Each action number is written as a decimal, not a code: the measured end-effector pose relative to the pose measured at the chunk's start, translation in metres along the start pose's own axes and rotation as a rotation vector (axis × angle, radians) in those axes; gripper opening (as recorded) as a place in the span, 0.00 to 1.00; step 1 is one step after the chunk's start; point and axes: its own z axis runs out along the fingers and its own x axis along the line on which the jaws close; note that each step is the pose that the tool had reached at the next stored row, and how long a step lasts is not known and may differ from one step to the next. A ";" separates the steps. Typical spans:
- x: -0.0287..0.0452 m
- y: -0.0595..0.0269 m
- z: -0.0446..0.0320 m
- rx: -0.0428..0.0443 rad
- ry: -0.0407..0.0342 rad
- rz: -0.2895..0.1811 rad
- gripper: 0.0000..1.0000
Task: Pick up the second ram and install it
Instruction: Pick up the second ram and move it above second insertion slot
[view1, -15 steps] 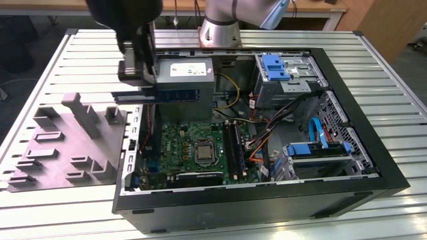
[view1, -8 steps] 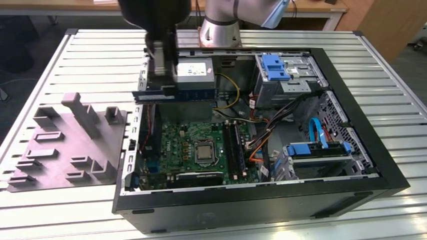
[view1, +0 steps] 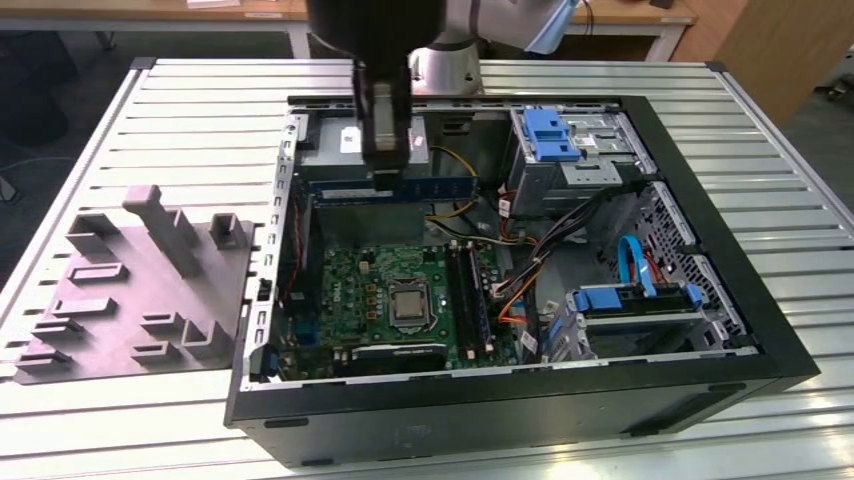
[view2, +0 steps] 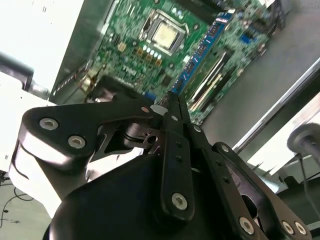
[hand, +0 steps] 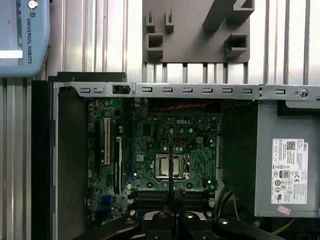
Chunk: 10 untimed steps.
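The gripper (view1: 386, 176) hangs over the open computer case (view1: 534, 410). Its fingers are drawn narrow and clamped on the second ram (view1: 424, 186). The stick lies level at the fingertips, with its length reaching out to both sides of them.

In the first wrist view the ram (hand: 170, 150) is seen edge-on as a thin dark line, so its chips cannot be made out. The gripper body hides the gripped middle. The motherboard (hand: 200, 145) and its processor socket (hand: 179, 167) lie directly below the hand. The black slot rails (view1: 462, 285) sit lower down, apart from the stick.

The grey moulded tray (view1: 120, 300) rests beyond the case wall, well off to the hand's side. In the exterior view the arm's upper part is cut off at the frame edge.
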 end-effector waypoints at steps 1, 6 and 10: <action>0.0000 -0.0042 0.0001 -0.0001 0.0000 0.000 0.11; 0.0004 -0.0252 0.0004 -0.0007 0.0000 0.000 0.11; 0.0005 -0.0311 0.0005 -0.0008 0.0000 0.000 0.11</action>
